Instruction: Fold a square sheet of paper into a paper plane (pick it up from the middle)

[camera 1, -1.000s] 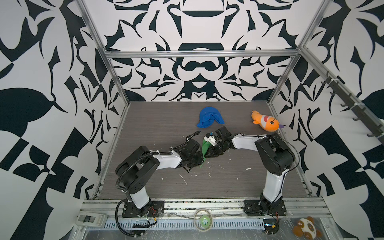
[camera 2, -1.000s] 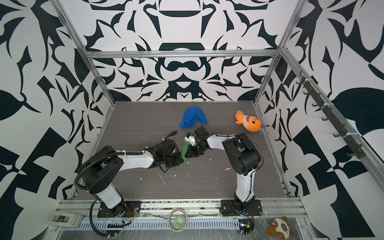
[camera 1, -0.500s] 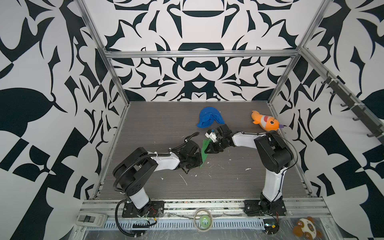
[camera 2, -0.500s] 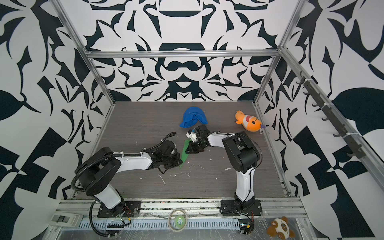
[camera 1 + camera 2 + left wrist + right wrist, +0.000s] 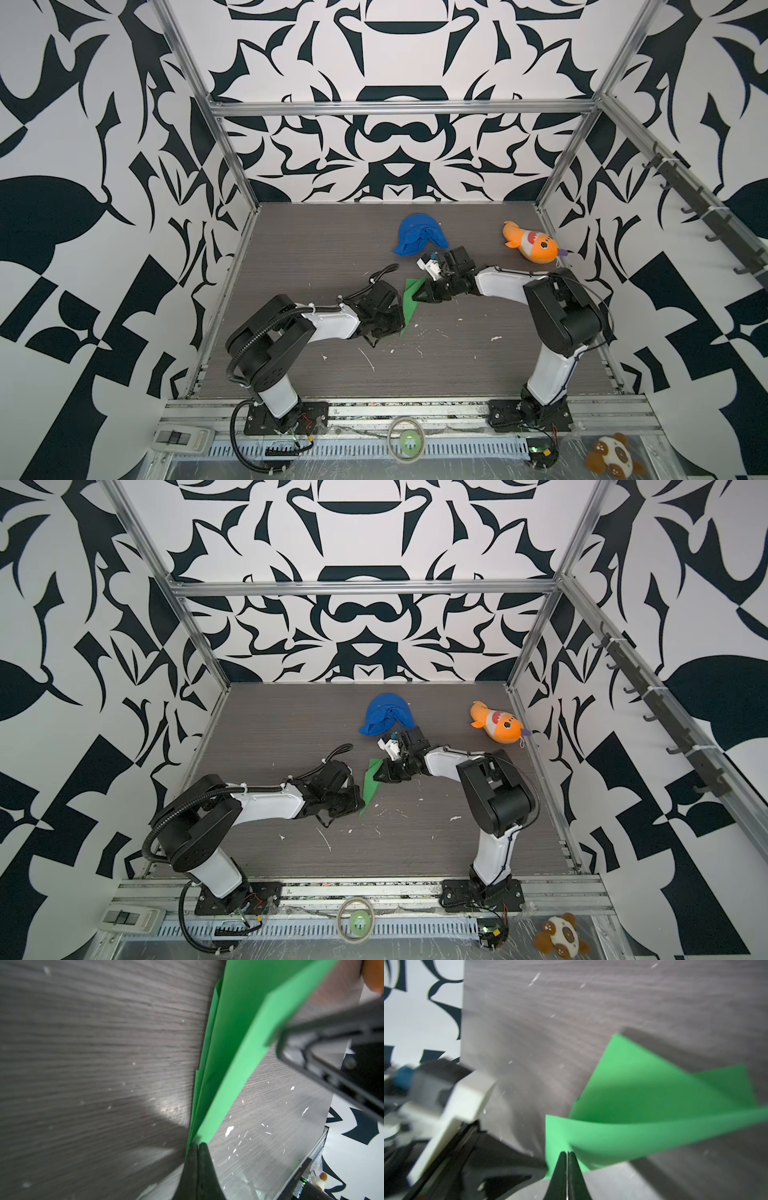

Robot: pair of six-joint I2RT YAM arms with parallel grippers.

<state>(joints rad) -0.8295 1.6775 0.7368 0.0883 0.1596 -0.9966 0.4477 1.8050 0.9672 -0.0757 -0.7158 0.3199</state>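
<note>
Over the table (image 5: pixel 311 249), left gripper (image 5: pixel 198 1145) and right gripper (image 5: pixel 567 1153) pinch the paper plane (image 5: pixel 410 305).

Right tool (image 5: pixel 417 297) has swung up and back, drawing away from the left tool (image 5: pixel 400 327)! The green paper plane (image 5: pixel 409 309) pinched between them now shows wider, its flap lifted open, though it's small from above.
</note>
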